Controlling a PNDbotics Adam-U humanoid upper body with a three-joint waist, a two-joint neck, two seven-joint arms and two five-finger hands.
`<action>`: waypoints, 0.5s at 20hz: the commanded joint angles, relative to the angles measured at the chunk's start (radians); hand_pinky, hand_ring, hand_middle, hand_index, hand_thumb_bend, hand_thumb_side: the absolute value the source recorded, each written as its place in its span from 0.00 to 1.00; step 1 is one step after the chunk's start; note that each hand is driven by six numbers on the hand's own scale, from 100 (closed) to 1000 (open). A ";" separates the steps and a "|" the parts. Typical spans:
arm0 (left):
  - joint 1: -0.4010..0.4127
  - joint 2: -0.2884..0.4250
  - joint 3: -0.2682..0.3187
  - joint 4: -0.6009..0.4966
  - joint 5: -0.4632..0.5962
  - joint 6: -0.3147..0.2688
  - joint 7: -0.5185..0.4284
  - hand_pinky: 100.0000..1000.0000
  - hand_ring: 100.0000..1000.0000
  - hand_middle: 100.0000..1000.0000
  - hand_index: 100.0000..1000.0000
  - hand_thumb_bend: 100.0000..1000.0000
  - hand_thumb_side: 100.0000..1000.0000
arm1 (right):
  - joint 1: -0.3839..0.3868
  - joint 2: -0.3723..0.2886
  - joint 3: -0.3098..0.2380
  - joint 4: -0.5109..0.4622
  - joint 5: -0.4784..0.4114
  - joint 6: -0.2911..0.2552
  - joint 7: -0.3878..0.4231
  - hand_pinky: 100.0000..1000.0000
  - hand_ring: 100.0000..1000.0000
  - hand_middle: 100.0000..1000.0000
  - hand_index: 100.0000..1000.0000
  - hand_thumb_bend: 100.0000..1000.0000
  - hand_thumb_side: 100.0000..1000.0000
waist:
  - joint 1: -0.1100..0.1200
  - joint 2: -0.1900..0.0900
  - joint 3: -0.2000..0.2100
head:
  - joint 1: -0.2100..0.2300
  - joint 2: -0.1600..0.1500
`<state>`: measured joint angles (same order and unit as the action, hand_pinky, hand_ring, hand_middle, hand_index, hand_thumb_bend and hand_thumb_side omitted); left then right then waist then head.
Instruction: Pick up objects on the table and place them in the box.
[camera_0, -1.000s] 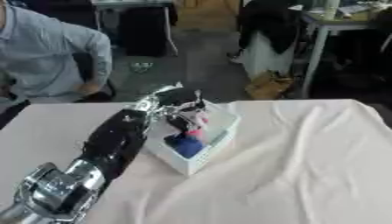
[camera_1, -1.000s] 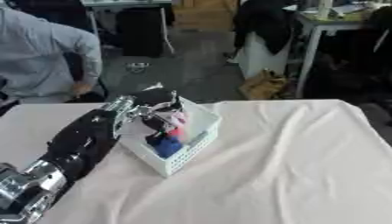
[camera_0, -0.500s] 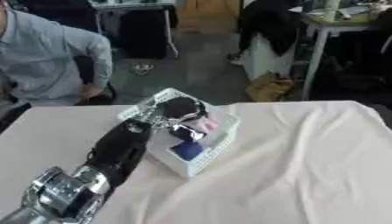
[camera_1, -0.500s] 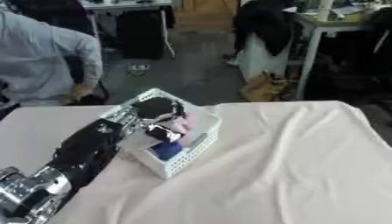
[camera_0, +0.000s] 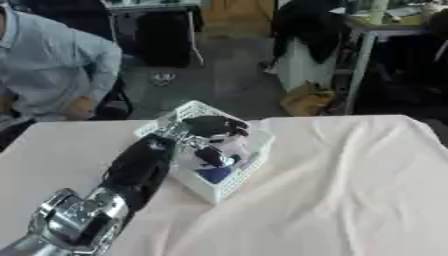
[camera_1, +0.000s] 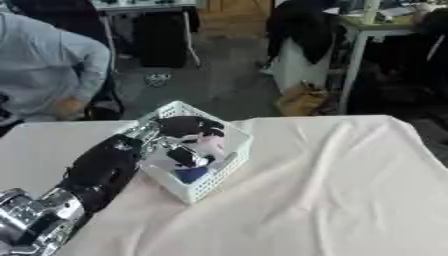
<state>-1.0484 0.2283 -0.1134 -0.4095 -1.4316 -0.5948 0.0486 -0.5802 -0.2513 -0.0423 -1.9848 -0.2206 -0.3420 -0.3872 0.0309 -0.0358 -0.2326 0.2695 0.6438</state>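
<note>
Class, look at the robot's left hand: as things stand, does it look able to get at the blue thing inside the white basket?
Probably yes: the left hand is over the open white basket, with the blue thing just below it and nothing covering it.

I'm seeing my left arm (camera_0: 131, 172) coming in from the lower left corner, its silver wrist joint (camera_0: 74, 222) sitting nearest the camera and the black forearm stretching up and to the right. The left robot hand (camera_0: 206, 131) is reaching forward at the end of it, fingers opened out. I can't tell whether they are closing on anything. My right arm isn't showing in either view.
</note>
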 joint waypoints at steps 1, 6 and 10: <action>-0.029 0.016 0.006 -0.034 -0.003 0.013 0.015 1.00 1.00 1.00 1.00 0.28 0.68 | -0.019 -0.006 0.000 -0.015 -0.002 0.001 0.002 0.80 0.86 0.72 0.74 0.00 0.93 | 0.011 0.001 0.000 | 0.003 0.000; -0.031 0.016 0.001 -0.046 -0.011 0.039 0.070 1.00 1.00 1.00 1.00 0.29 0.65 | -0.018 -0.007 0.000 -0.015 -0.003 0.001 0.002 0.80 0.86 0.72 0.74 0.00 0.93 | 0.012 0.001 0.000 | 0.005 0.002; -0.037 0.021 0.005 -0.064 -0.018 0.070 0.133 1.00 1.00 1.00 1.00 0.31 0.61 | -0.017 -0.007 -0.001 -0.015 -0.003 0.002 0.002 0.80 0.86 0.72 0.74 0.00 0.93 | 0.011 0.000 0.001 | 0.005 0.003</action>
<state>-1.0532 0.2286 -0.1135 -0.4480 -1.4447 -0.5329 0.1596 -0.5802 -0.2513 -0.0423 -1.9848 -0.2207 -0.3420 -0.3872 0.0310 -0.0358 -0.2325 0.2715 0.6474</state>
